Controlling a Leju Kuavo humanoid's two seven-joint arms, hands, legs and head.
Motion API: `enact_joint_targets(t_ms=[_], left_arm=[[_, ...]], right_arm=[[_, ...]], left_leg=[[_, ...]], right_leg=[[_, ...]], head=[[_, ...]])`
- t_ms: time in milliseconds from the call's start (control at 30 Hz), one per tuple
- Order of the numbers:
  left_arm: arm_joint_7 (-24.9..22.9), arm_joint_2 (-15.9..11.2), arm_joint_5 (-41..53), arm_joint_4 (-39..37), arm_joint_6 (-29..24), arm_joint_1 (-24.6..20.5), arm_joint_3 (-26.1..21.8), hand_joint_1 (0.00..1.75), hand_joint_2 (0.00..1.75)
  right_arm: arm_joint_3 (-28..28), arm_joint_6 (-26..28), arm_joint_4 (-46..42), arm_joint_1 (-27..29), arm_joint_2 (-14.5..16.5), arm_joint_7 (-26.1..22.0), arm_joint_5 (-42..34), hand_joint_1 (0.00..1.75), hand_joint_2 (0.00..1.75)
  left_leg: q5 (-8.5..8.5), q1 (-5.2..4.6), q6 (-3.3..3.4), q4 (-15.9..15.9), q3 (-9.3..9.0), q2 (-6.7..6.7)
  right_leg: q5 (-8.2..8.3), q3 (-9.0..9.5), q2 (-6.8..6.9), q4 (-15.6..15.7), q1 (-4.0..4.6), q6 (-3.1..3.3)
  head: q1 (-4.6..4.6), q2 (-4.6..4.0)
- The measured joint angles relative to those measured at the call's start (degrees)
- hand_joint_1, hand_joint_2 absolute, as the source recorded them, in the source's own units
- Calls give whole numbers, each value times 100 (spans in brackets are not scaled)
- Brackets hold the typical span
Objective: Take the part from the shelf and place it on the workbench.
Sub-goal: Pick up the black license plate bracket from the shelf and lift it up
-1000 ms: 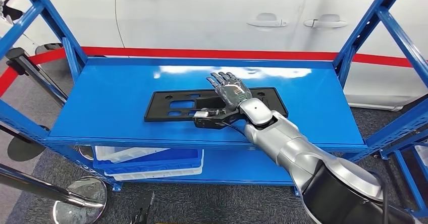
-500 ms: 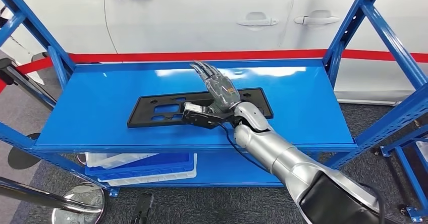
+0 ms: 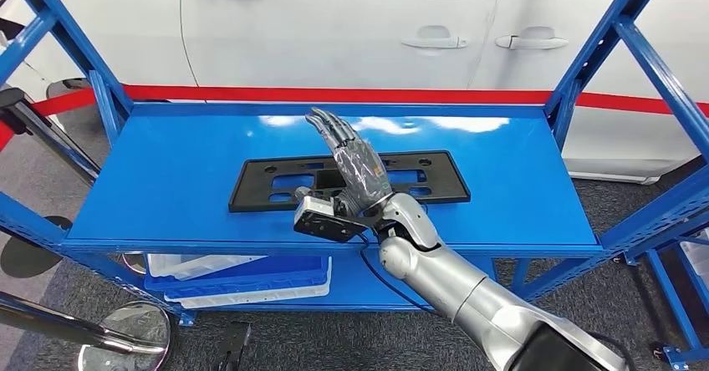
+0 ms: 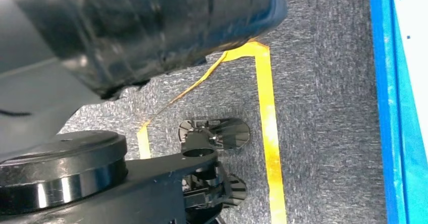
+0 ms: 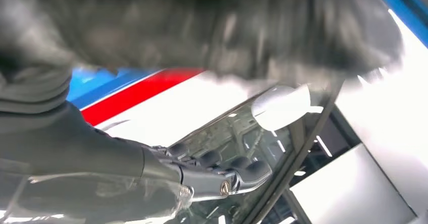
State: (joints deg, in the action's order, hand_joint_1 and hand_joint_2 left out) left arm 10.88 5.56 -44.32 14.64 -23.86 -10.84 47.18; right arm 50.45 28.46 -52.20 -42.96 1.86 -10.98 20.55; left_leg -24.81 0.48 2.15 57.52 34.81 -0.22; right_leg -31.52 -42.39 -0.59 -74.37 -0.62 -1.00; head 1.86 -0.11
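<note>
- The right hand hangs over the front half of the blue shelf, palm tilted up and fingers stretched out and apart; it holds nothing.
- Just beneath and behind the fingers lies the part, a flat black plate with cut-out slots, resting flat on the shelf top. Whether the heel of the hand touches the plate's near edge I cannot tell, since the hand and its wrist camera box cover that strip.
- As I judge it, the task is nearly done: the part is set down, and the open hand is drawing away. The blue shelf serves as the workbench.
- In the right wrist view the fingers are again straight and bare, pointing away toward the white car past the shelf; that picture is heavily blurred, and the part cannot be made out in it.
- Below the hand, under the shelf top, a blue and white bin sits on a lower level, partly hidden by the shelf edge.
- Beyond the fingertips, past the back edge of the shelf, runs a red stripe and then the car's doors.
- The left wrist view looks down at grey carpet with yellow tape.
</note>
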Motion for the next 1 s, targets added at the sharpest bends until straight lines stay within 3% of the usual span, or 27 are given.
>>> enact_joint_targets(t_ms=[100,167,267,333,433,500,533,600,667,733,833,900,967,1000], left_arm=[[-2,-6,3,0,-1,10,1,0,0],[-5,-10,4,0,-14,6,1,0,0],[-28,-12,1,0,-102,8,4,0,0],[-44,-12,-3,0,-149,8,7,0,0],[-57,-13,-17,0,-171,10,14,0,0],[-69,-13,-25,0,-177,30,16,0,0],[-76,-14,-25,0,-180,39,16,0,0],[-85,-15,-24,0,-184,41,18,0,0],[-88,-17,-21,0,-187,26,26,0,0],[-97,-19,-18,0,-188,24,37,0,0],[-124,-20,5,0,-188,32,45,0,0],[-157,-21,33,0,-181,20,53,0,0],[-195,-21,64,0,-164,15,73,0,0],[-213,-21,82,0,-152,18,85,0,0]], right_arm=[[0,4,-206,48,-45,44,96,0,175],[1,12,-368,109,-63,83,216,0,175],[2,20,-584,276,-92,193,496,0,175],[4,33,-726,367,-101,296,739,0,175],[19,52,-921,523,-102,471,1137,0,175],[38,52,-1004,665,-108,599,1395,0,175],[56,52,-1043,725,-111,657,1508,0,175],[101,52,-1122,793,-116,740,1683,0,175],[122,52,-1184,817,-120,786,1778,0,175],[136,49,-1216,837,-126,811,1845,0,175],[194,27,-1229,844,-137,891,2040,0,175],[240,-27,-1216,831,-144,939,2175,0,175],[302,-86,-1168,823,-146,976,2285,0,175],[341,-108,-1126,819,-146,998,2338,0,175]], left_leg=[[-47,1,-40,63,4,-5],[-83,-19,-91,127,28,-7],[-91,-28,-164,137,42,-9],[-210,-17,-224,285,100,-4],[-694,2,-300,1239,525,1],[-796,7,-307,1689,747,1],[-693,7,-294,1604,712,1],[-326,-2,-235,879,373,1],[-120,-37,-174,237,55,-4],[-116,-74,-139,101,-13,-13],[-63,-43,-55,19,-42,-7],[-30,-23,-3,-29,-61,1],[-28,-27,15,-27,-52,1],[-29,-29,16,-23,-49,-1]], right_leg=[[472,415,8,885,-11,15],[598,650,8,1358,2,53],[590,685,0,1430,23,138],[609,701,5,1458,3,199],[615,712,17,1474,-8,248],[612,713,21,1471,4,255],[610,714,18,1469,9,257],[606,721,8,1466,16,257],[609,719,2,1472,26,229],[620,717,5,1491,27,173],[552,698,13,1431,23,76],[263,502,21,980,16,33],[-70,178,22,262,8,9],[-125,70,23,27,3,0]], head=[[0,0],[7,0],[8,0],[25,0],[64,0],[63,0],[63,0],[63,0],[62,0],[61,0],[60,0],[44,0],[30,0],[28,0]])
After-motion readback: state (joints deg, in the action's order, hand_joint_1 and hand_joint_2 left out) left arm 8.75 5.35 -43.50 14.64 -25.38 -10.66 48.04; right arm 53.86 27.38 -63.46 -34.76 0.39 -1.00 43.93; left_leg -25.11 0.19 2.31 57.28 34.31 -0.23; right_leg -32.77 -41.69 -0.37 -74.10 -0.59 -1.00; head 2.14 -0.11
